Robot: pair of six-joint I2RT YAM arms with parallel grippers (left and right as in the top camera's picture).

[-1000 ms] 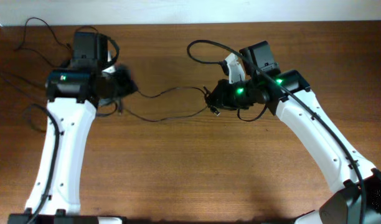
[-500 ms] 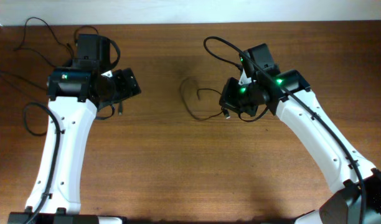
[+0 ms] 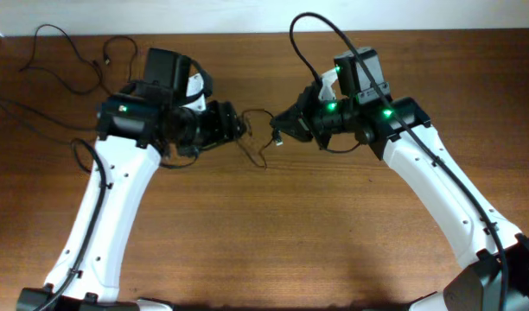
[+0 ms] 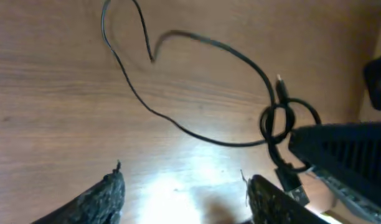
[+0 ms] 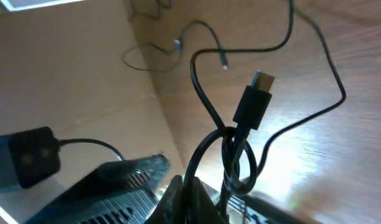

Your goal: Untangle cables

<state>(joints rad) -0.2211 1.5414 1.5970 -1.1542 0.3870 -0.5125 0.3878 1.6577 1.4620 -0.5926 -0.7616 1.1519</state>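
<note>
Newly swung to centre, left fingers (image 4: 106, 199) spread empty near cable (image 4: 178, 127); right fingers (image 5: 185, 198) clenched on its knot, awaiting pull.

left fingers (image 4: 108, 195): moved in toward right fingers (image 3: 290, 122) | cable (image 5: 251, 104): slackened

Above the brown wooden table (image 3: 273, 233), the right gripper holds a thin black flexible cord (image 4: 209, 142), which loops over the boards between the left gripper (image 3: 238, 129) and the right gripper (image 3: 280, 133). More loose black cords (image 3: 74, 47) sprawl beyond the left gripper's outer side.
</note>
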